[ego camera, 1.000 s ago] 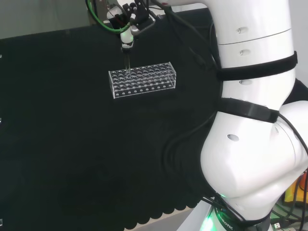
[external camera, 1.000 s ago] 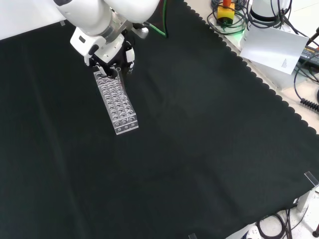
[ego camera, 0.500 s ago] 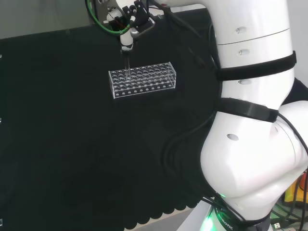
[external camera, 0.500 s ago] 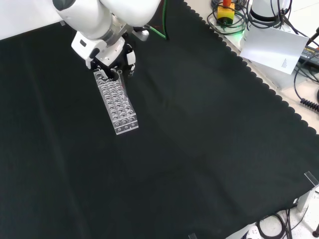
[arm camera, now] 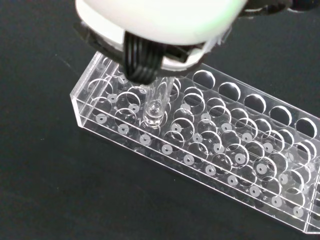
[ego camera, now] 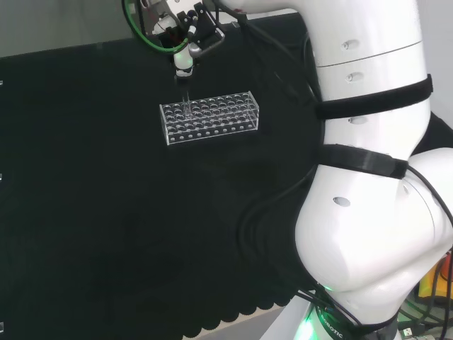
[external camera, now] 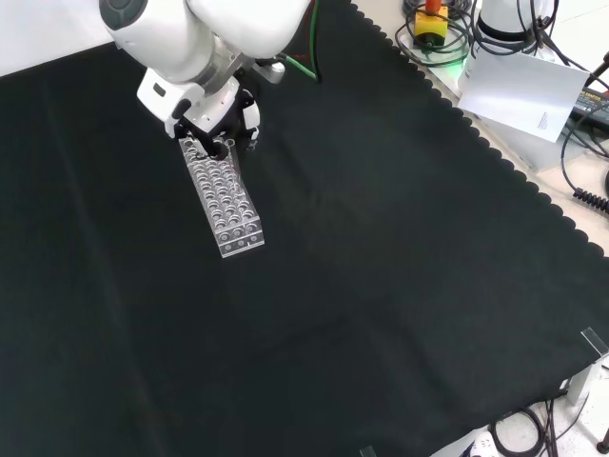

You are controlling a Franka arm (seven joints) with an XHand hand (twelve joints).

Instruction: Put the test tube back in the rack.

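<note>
The hand now hangs at about the same height above the clear rack as a second ago, over the same end; the rack itself has not shifted on the black-clothed surface point(ego camera: 85, 212). In the head view the hand is above the rack's left end, with the test tube point(ego camera: 186, 99) reaching straight down from it into the rack's top plate. In the front view the hand point(external camera: 214, 114) is at the rack's far end, the rack point(external camera: 225, 202) running toward the camera from beneath it. The wrist view shows the test tube point(arm camera: 157, 102) upright, its rounded lower end sitting in one of the holes near the end of the rack point(arm camera: 210, 150), about level with the upper plate, while its upper part disappears among the dark fingers point(arm camera: 142, 62) that close around and pinch it. The other holes of the rack near the tube appear unoccupied. A white arm link point(ego camera: 368, 142) stands to the right of the rack in the head view.
</note>
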